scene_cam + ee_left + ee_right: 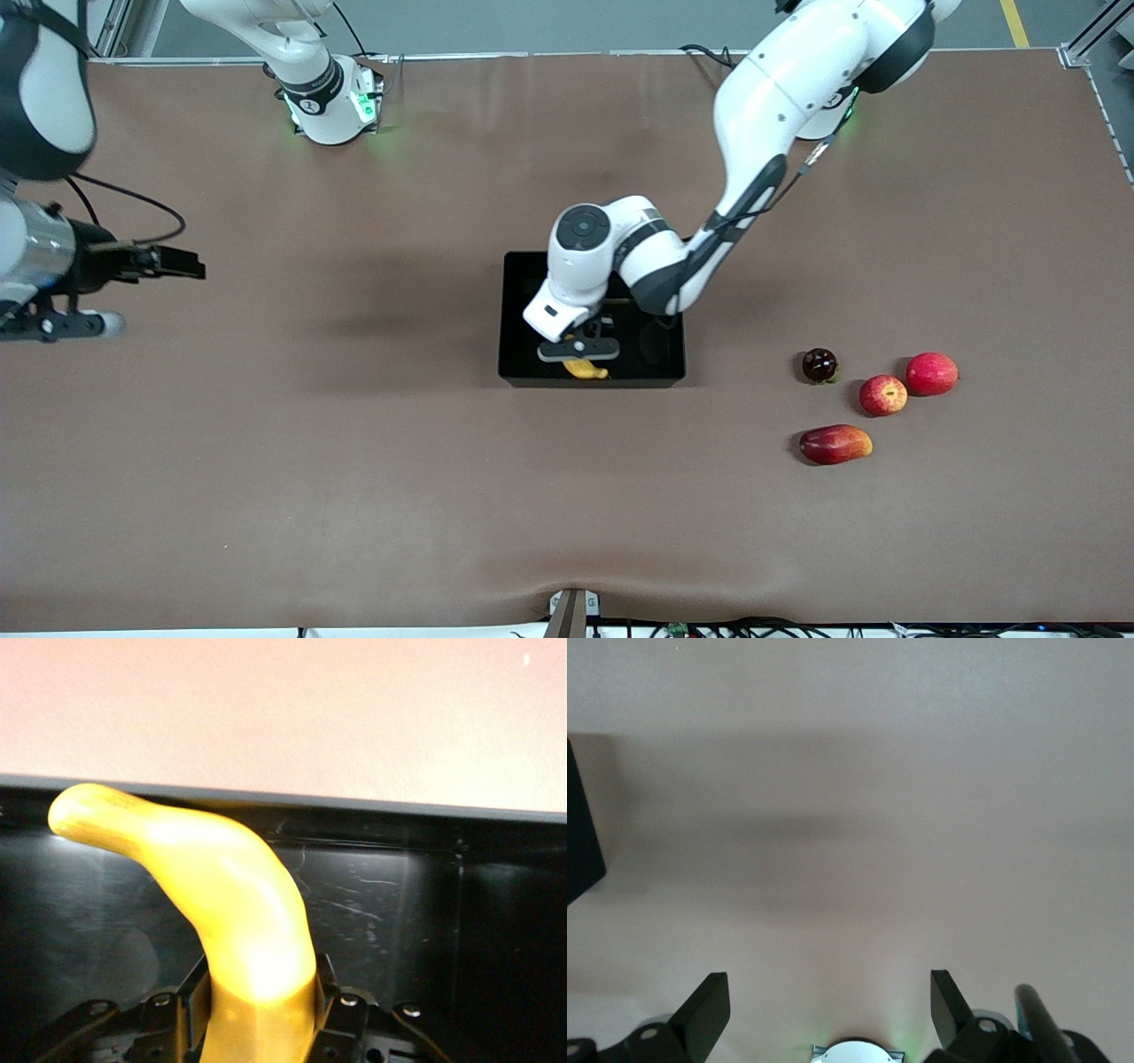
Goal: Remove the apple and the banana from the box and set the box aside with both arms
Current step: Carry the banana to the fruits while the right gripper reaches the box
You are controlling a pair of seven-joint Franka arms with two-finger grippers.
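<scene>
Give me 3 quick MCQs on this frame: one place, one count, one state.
1. Where is the banana?
A. beside the mango
B. inside the black box
C. at the right arm's end of the table
2. How many fruits lie on the table outside the box?
A. two
B. four
C. six
3. The left gripper is:
A. shut on the banana
B. open over the apples
C. out of view

Key: B, the left wrist view shows box walls around it; B, four lie together toward the left arm's end; A, jaws clamp its end.
</scene>
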